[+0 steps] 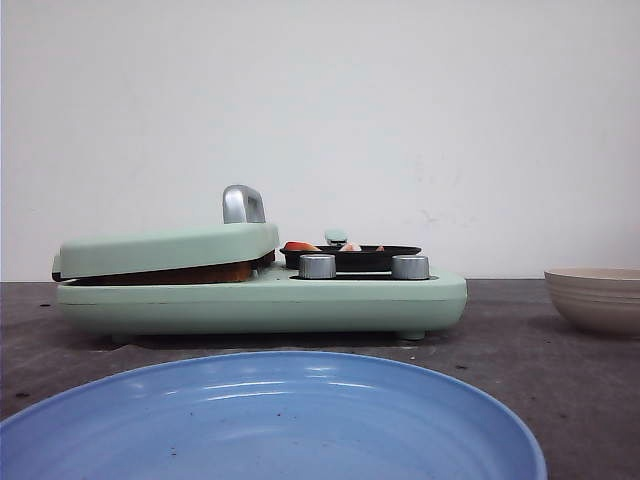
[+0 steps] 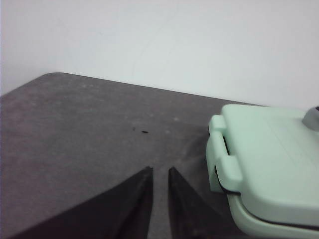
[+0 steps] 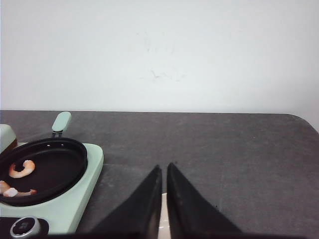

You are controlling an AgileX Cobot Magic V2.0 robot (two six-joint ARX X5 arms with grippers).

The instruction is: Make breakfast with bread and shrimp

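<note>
So the mint-green breakfast maker (image 1: pixel 262 300) sits mid-tabletop (image 1: pixel 500 340) in the front view, its sandwich-press lid (image 1: pixel 170 250) at the 9 o'clock end lowered but tilted, not fully flat; you can see the brown edge of the bread (image 1: pixel 190 273) wedged under it, so the bread's inside the press; a silver latch handle (image 1: pixel 243 204) sticks up off the lid; at the 3 o'clock end of the appliance there's a small black frying pan (image 1: pixel 350 258) with the shrimp (image 1: pixel 300 246) in it, a few curled orange-pink bits, and two silver knobs (image 1: pixel 317 266) along the front edge; the right wrist view shows the pan from above, shrimp (image 3: pixel 21 169) lying apart from each other on the black surface, the pan's pale green handle (image 3: pixel 61 122) poking out behind; a blue plate (image 1: pixel 270 420) fills the 6 o'clock foreground and a beige ribbed bowl (image 1: pixel 597 297) sits way off at 3 o'clock; neither arm shows in the front view; the left gripper (image 2: pixel 160 172) hangs over bare tabletop just beside the lid's hinge end, jaws narrow with only a slim gap, holding nothing; the right gripper (image 3: pixel 164 168) is much the same, jaws almost touching and empty, near the pan side of the appliance.
</note>
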